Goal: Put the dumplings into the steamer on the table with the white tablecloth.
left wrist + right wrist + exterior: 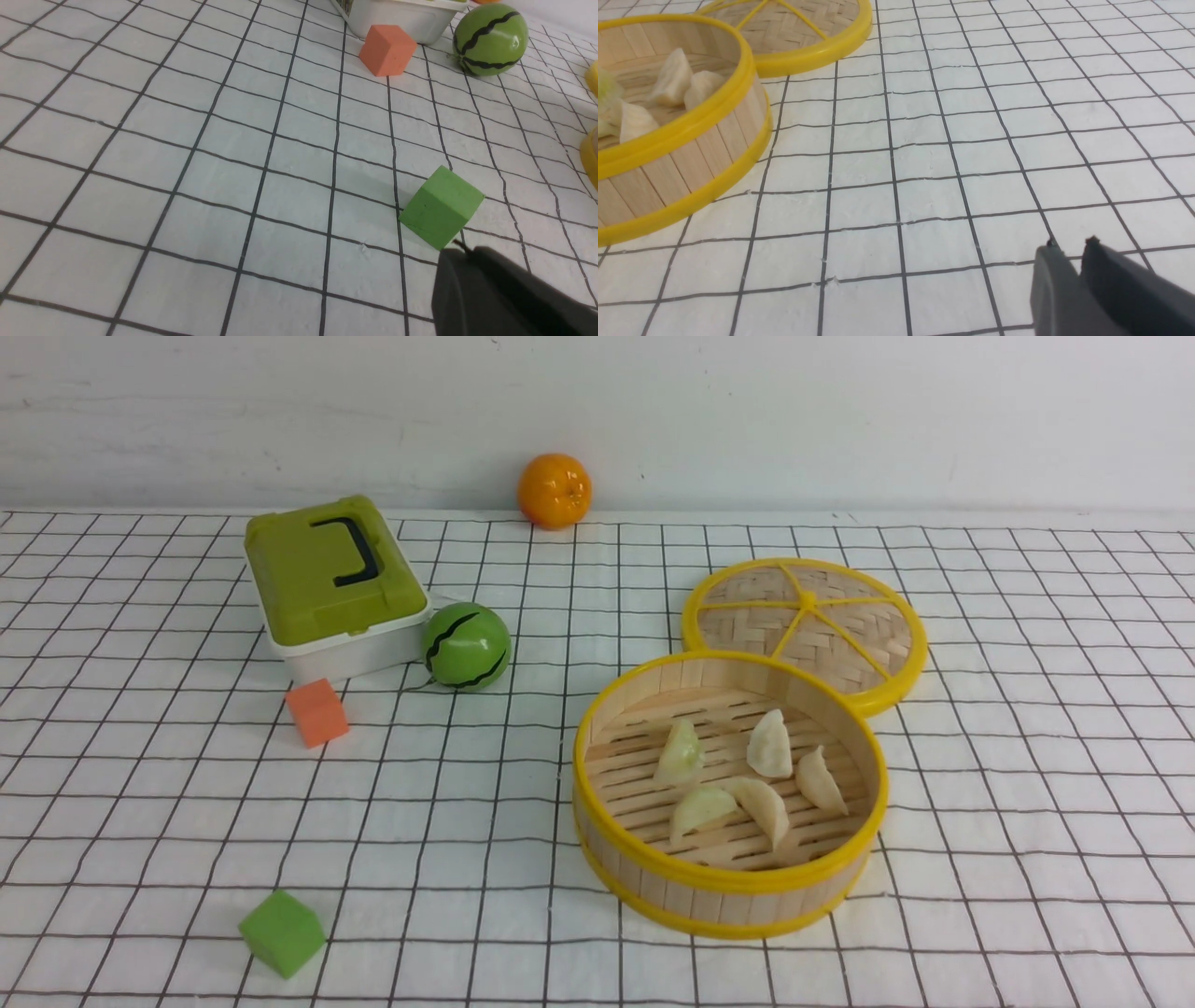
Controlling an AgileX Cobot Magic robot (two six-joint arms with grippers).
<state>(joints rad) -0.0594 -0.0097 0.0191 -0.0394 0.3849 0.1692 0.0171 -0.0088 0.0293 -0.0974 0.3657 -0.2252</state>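
Several pale dumplings (pixel 770 744) lie on the slatted floor of the round bamboo steamer (pixel 728 882), which stands right of centre on the white tablecloth (pixel 560 821) covering the table. Neither arm shows in the front view. In the right wrist view the steamer (pixel 682 158) with dumplings (pixel 672 84) inside is off to one side, well away from my right gripper (pixel 1070 245). That gripper hangs over bare cloth, its jaws a narrow gap apart and empty. My left gripper (pixel 460 249) is shut on nothing, its tips just short of the green cube (pixel 441 212).
The woven lid (pixel 808 625) lies flat behind the steamer, touching its rim. On the left are a green-lidded box (pixel 327 579), a watermelon ball (pixel 466 646), an orange cube (pixel 317 712) and the green cube (pixel 282 933). An orange (pixel 555 490) sits by the back wall.
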